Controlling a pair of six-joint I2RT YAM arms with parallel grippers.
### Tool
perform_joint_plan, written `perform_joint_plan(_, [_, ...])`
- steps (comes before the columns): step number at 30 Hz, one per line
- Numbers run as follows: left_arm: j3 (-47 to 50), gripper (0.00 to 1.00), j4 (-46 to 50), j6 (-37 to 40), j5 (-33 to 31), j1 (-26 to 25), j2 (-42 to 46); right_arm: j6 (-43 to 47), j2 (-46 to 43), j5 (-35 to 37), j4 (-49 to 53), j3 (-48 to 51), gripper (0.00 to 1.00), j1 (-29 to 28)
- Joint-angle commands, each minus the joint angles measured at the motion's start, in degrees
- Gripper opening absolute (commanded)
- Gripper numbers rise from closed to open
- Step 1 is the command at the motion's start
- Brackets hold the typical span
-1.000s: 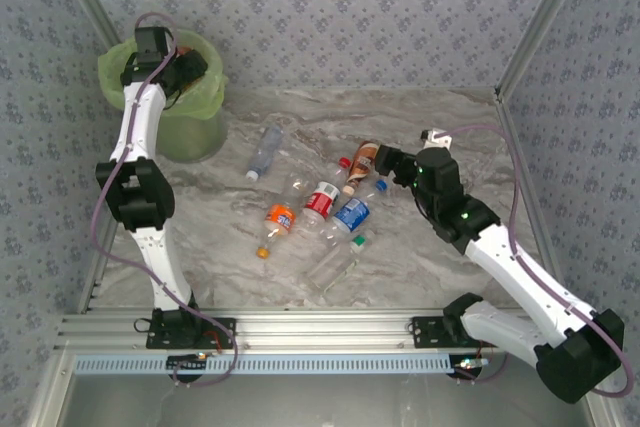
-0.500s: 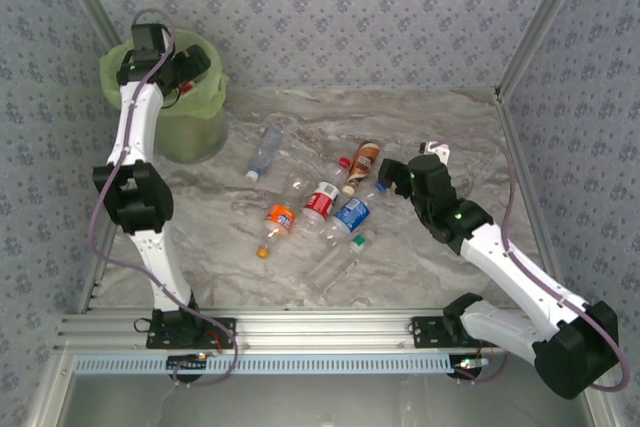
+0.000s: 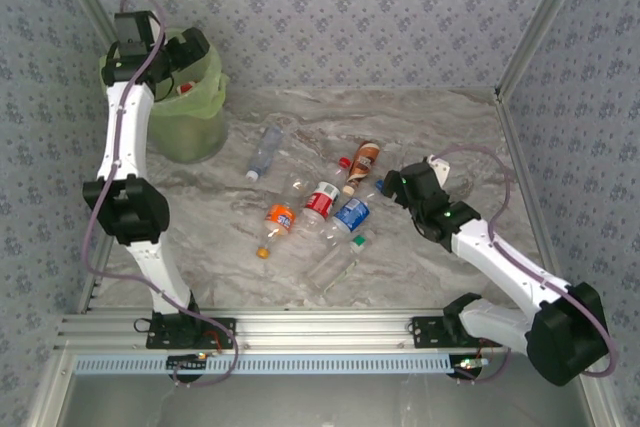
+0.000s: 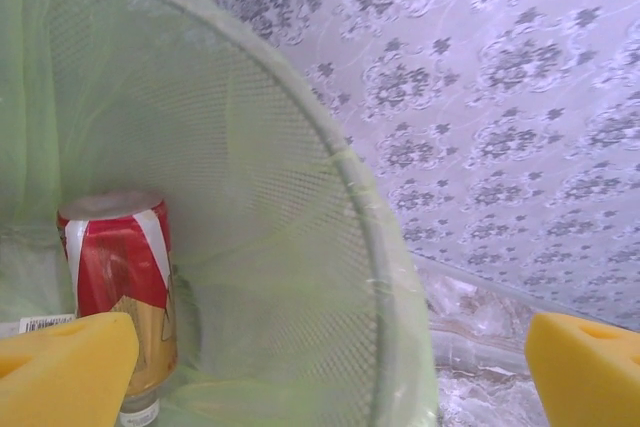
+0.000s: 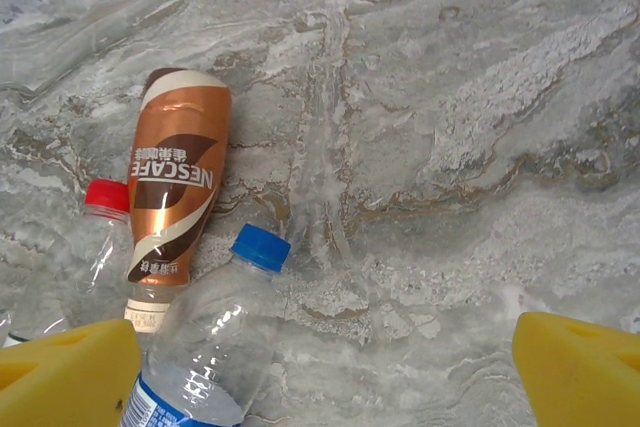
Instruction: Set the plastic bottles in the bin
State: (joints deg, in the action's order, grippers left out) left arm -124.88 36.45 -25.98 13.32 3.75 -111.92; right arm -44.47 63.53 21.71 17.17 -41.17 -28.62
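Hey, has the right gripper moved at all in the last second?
Yes. The right gripper has drawn back, downward in the top view, away from the brown bottle that it was level with before.

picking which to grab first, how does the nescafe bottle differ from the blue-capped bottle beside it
The Nescafe bottle is wrapped in brown; the blue-capped bottle is clear with a blue label. In the right wrist view the Nescafe bottle's cap points down, the blue-capped bottle's up. Both lie on their sides.
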Motion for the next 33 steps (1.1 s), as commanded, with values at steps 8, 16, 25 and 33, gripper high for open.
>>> perform_joint_plan(8, [19.5, 0.99, -12.9, 3.3, 1.6, -3.6, 16.6, -9.9, 9.7, -2.9, 1.9, -3.4, 0.97, 0.5])
perform_joint_plan(16, [34.0, 0.99, -17.3, 1.5, 2.3, -8.7, 27.8, -13.9, 15.6, -7.6, -1.6, -5.1, 0.98, 0.5])
perform_joint_plan(25, [58.6, 0.99, -29.1, -14.7, 5.9, -12.8, 40.1, -19.9, 21.5, -4.4, -3.5, -6.8, 0.94, -1.5])
perform_joint_plan(33, [64.9, 0.99, -25.1, -14.4, 2.1, -23.1, 44.0, -19.9, 27.1, -6.1, -5.3, -9.9, 0.88, -1.6])
